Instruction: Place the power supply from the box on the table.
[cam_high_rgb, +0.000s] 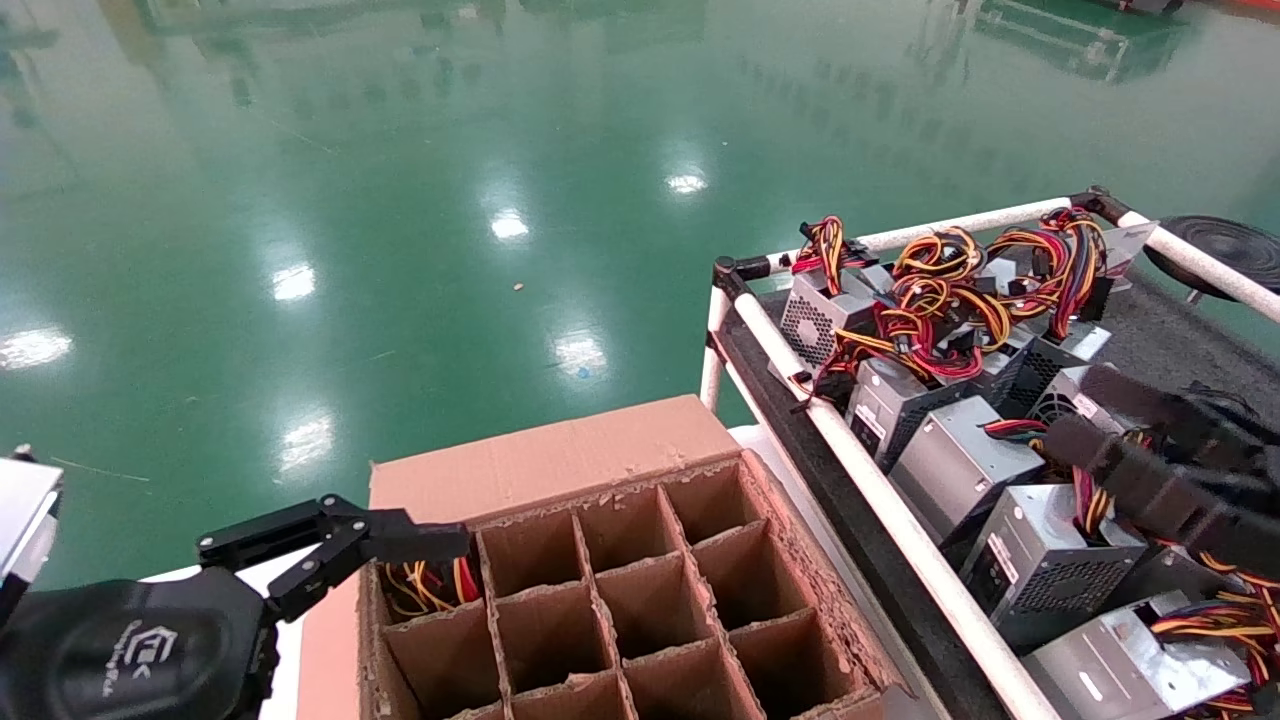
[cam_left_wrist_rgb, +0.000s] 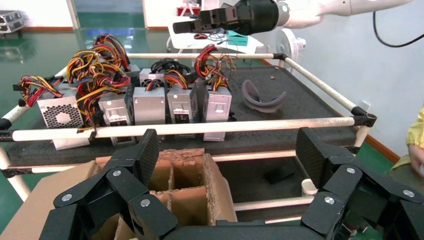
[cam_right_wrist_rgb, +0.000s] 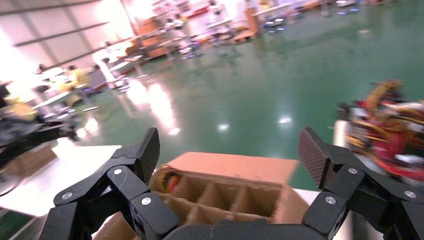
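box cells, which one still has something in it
The far-left corner cell of the box, beside the left end effector: red and yellow wires show inside it. Every other cell whose inside shows holds bare cardboard.

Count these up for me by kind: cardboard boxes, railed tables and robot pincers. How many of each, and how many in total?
Cardboard box: 1
Table with white rail: 1
Pincers: 2, the left pincer and the right pincer, both open
Total: 4
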